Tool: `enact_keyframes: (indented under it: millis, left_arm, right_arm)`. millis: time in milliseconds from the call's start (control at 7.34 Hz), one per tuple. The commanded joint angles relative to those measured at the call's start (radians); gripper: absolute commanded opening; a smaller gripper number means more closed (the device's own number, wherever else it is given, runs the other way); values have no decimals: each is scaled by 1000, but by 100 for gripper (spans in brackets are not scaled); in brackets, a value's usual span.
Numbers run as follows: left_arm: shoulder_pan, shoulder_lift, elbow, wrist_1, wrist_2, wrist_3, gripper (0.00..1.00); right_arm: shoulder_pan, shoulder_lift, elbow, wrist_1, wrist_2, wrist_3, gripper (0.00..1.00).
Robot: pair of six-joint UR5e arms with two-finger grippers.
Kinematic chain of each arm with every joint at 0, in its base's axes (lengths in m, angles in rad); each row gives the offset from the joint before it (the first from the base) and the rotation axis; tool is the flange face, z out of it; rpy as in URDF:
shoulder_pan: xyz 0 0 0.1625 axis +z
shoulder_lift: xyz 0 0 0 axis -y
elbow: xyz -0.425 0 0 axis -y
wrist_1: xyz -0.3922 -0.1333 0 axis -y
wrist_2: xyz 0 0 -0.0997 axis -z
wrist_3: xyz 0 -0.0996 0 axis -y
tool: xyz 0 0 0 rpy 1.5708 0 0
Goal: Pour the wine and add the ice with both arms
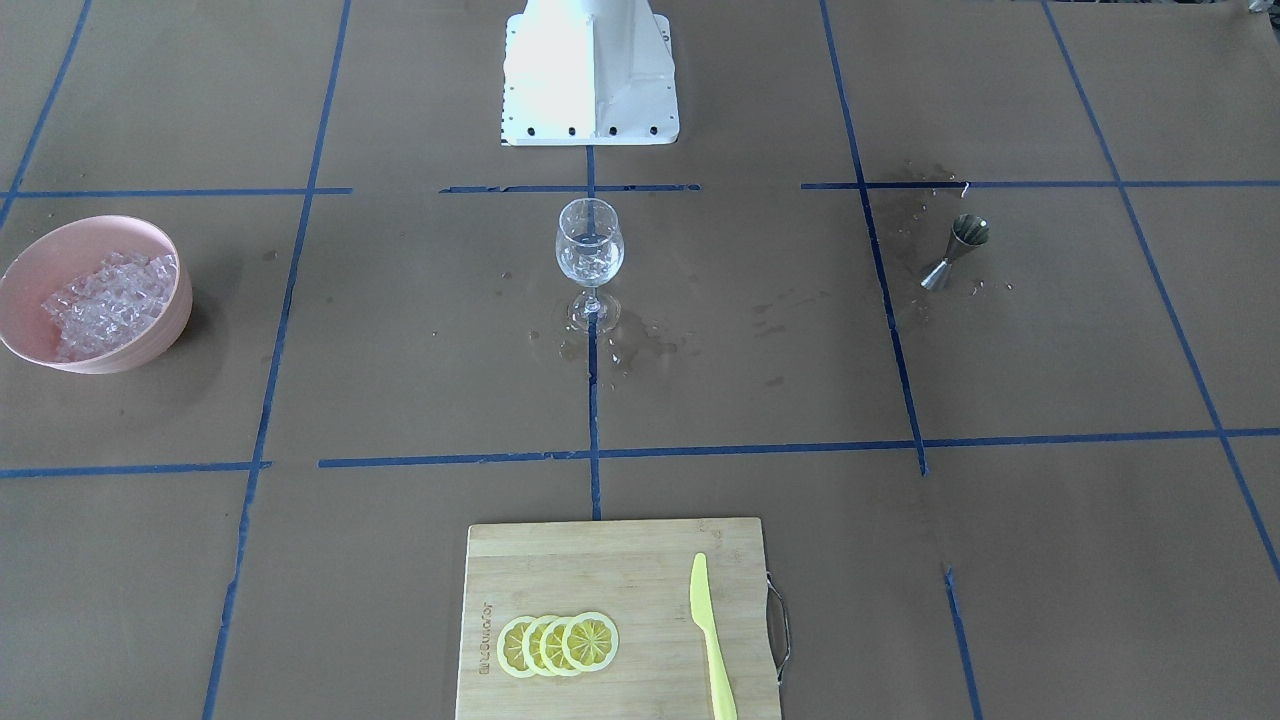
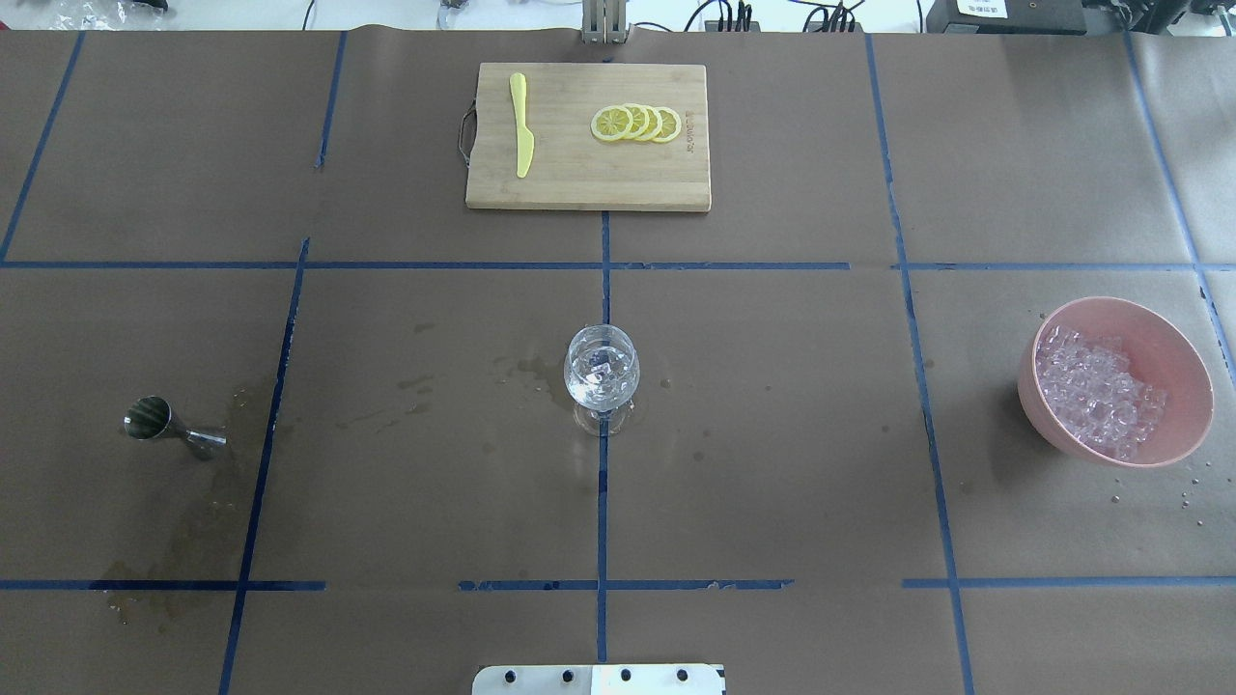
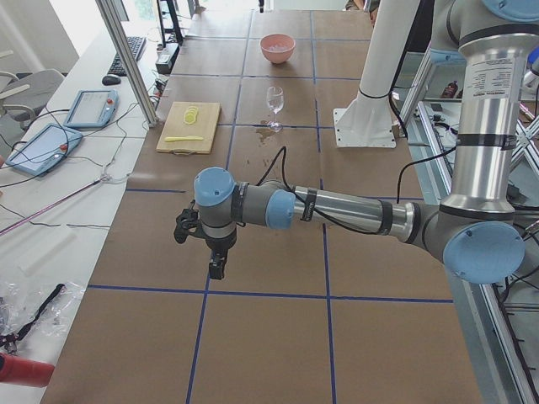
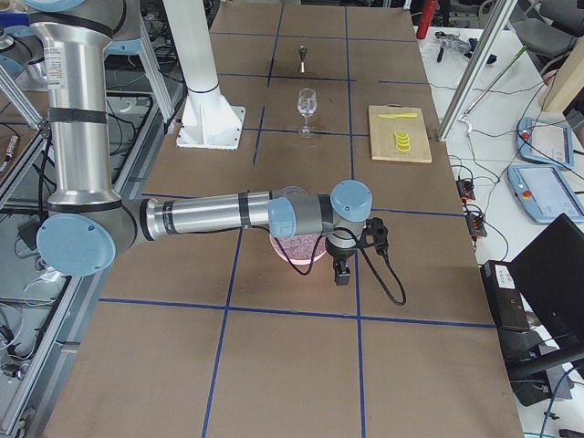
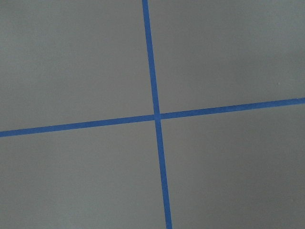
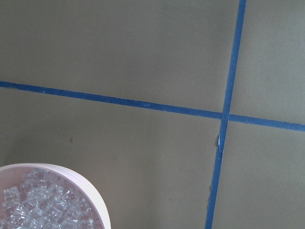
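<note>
Brown-paper table (image 2: 772, 463), blue tape grid (image 2: 602, 502), wet stains (image 2: 208, 502) at centre and lower left of overhead view. Wine glass (image 2: 601, 372) dead centre, clear contents, can't tell liquid from cubes. Ice (image 2: 1096, 396) heaped in pink bowl (image 2: 1183, 362), right edge. Jigger (image 2: 159, 423) far left. Left gripper (image 3: 217, 268), right gripper (image 4: 341, 272): can't tell opening.

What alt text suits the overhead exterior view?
A clear stemmed wine glass stands mid-table, a small steel jigger at left, a pink bowl of clear ice cubes at right, a bamboo board with lemon slices beyond.
</note>
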Motion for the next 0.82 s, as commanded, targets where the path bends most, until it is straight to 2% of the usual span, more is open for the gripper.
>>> enact_keyframes:
  millis: [0,681]
  left_arm:
    - [0,9,9,-7,-1,2,100]
    - [30,5,18,-6,-2,-1,100]
  right_arm:
    - [0,3,-7,2,-5,-2,100]
    - [-11,77,-42,0,-11,18,100]
